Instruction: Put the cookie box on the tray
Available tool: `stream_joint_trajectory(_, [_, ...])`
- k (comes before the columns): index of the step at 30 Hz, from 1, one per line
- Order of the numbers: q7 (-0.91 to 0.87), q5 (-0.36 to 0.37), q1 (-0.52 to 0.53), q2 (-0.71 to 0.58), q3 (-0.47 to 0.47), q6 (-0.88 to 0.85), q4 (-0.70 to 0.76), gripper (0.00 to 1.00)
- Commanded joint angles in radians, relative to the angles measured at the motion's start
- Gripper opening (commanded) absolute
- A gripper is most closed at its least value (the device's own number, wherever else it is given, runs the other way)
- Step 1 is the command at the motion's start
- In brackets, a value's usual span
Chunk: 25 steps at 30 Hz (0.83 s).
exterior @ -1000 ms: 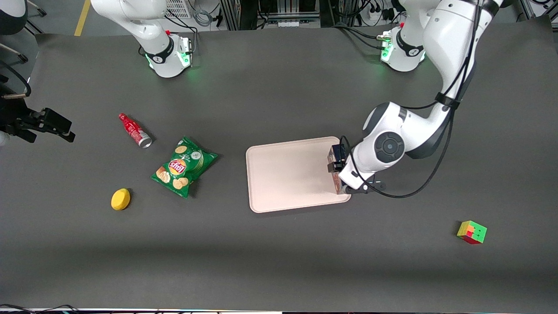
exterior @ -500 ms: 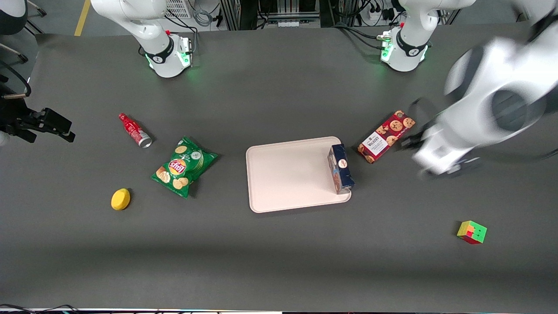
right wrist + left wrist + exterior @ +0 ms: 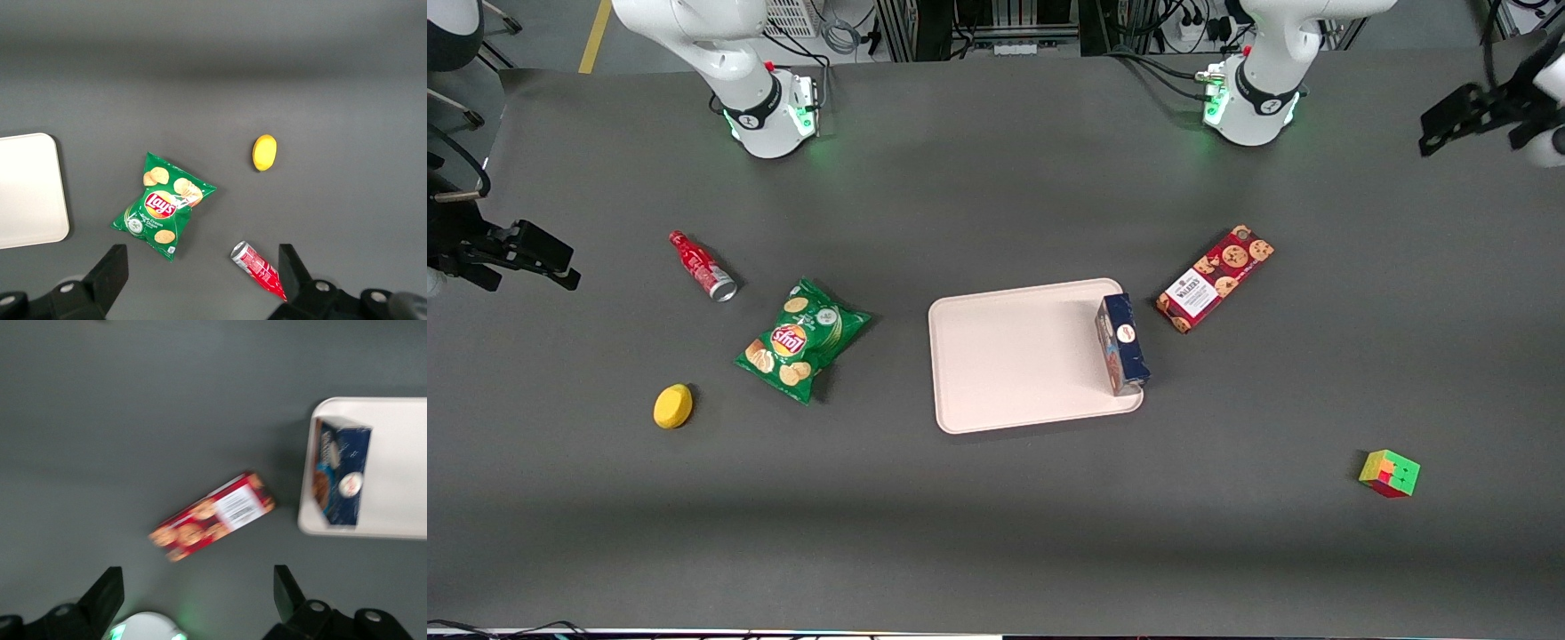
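Observation:
The dark navy cookie box [image 3: 1122, 343] stands on the pale pinkish-beige tray [image 3: 1014, 356], at the tray's edge toward the working arm's end. It also shows in the left wrist view [image 3: 340, 480], on the tray [image 3: 393, 460]. My left gripper [image 3: 1463, 120] is raised high at the working arm's end of the table, well apart from the box. In the left wrist view the gripper [image 3: 198, 593] is open and empty, its fingers [image 3: 107, 593] spread wide above the table.
A flat red cookie box [image 3: 1215, 277] lies on the table beside the tray; it shows in the left wrist view too [image 3: 212, 515]. A colourful cube [image 3: 1389, 472], a green chips bag [image 3: 801, 340], a red can [image 3: 702, 265] and a yellow lemon [image 3: 672, 406] lie around.
My left gripper let go of the cookie box on the tray, then swung up and away to the working arm's end of the table. The box stays put.

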Motion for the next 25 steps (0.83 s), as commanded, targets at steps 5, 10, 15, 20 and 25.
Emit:
stream_joint_trajectory(5, [0.016,0.002,-0.004,-0.124,0.018,0.14,-0.227,1.0])
stream_joint_trajectory(10, [0.014,-0.002,-0.004,-0.124,0.019,0.137,-0.215,1.0])
stream_joint_trajectory(15, [0.019,-0.016,-0.002,-0.124,0.033,0.134,-0.206,1.0])
stream_joint_trajectory(20, [0.023,-0.016,-0.002,-0.124,0.041,0.114,-0.19,1.0])
stream_joint_trajectory(25, [0.014,-0.034,-0.004,-0.124,0.049,0.109,-0.183,1.0])
